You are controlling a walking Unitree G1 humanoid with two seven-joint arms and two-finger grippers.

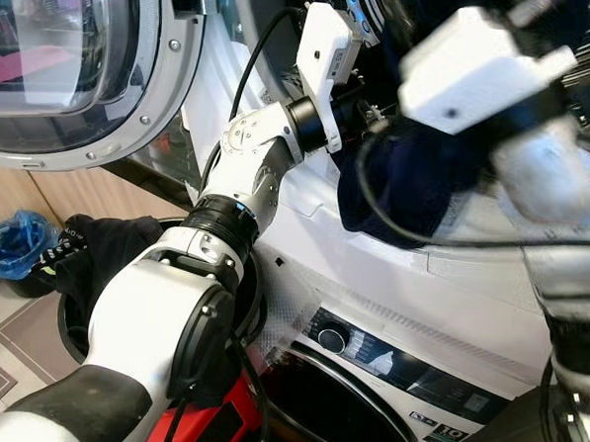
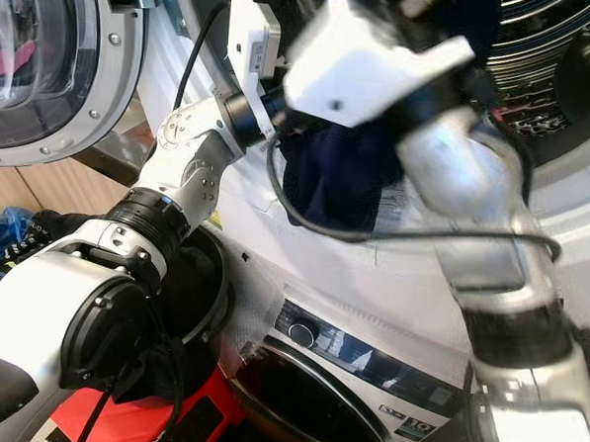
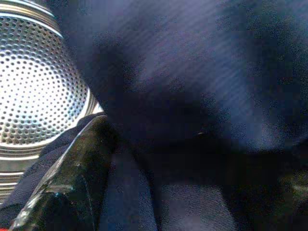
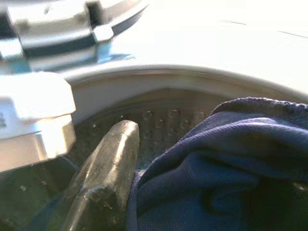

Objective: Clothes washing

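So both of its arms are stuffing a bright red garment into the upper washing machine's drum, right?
Not quite: the garment is dark navy blue, not red, as the right wrist view shows plainly. The rest holds: both arms reach to the upper drum, its door swung open.

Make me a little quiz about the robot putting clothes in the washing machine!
1. True or false: the dark blue garment hangs over the edge of the open washer drum.
2. What lies beside the black laundry basket on the floor? A) a blue plastic bag B) a yellow towel C) a green bottle
3. Fill in: the round washer door stands ____.

Key
1. True; both arms reach there, and a finger of the right pincer lies against the cloth.
2. A, the blue plastic bag.
3. open
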